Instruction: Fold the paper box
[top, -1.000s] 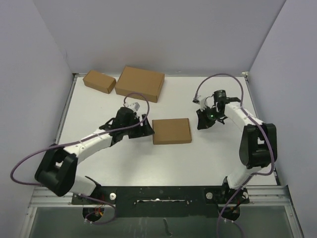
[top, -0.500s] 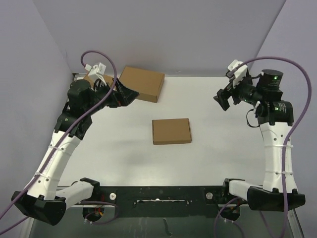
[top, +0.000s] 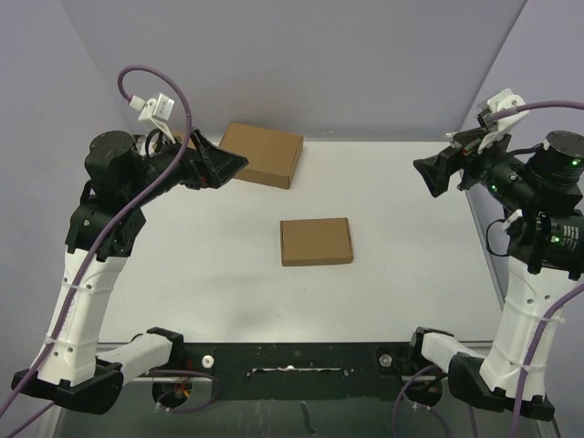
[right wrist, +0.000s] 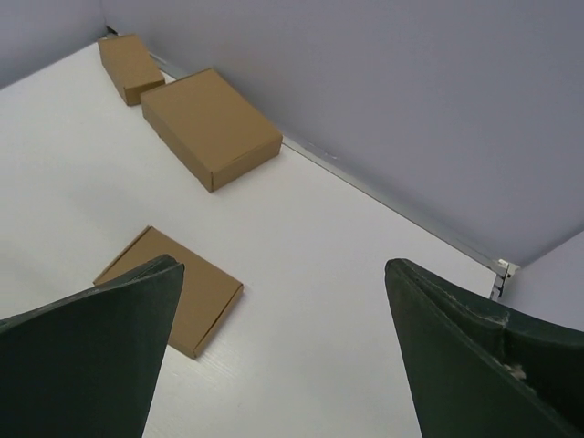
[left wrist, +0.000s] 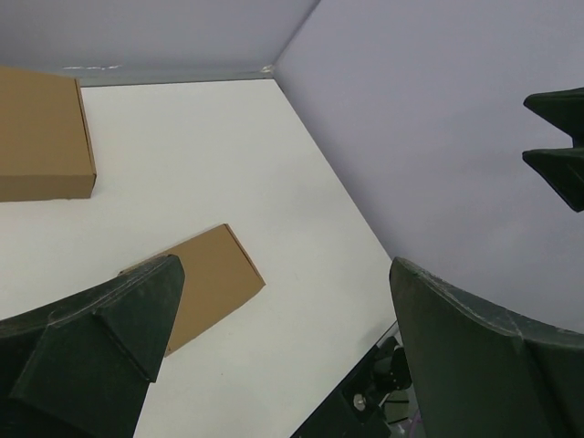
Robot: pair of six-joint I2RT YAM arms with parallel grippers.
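White desk (top: 401, 274) holds the paper box (top: 316, 242) mid-frame, while left fingers (top: 219, 164) and right fingers (top: 436, 173) hover spread, empty.

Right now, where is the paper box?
In the top view, the paper box lies flat at the middle of the table, nearer the robot than the larger box at the back.

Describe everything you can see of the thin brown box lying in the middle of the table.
The paper box is a thin, plain brown cardboard rectangle, apparently closed, lying flat near the middle of the white table, long sides running roughly left to right. No print or tape shows. Only the table touches it: the left gripper and right gripper hang open, well clear.
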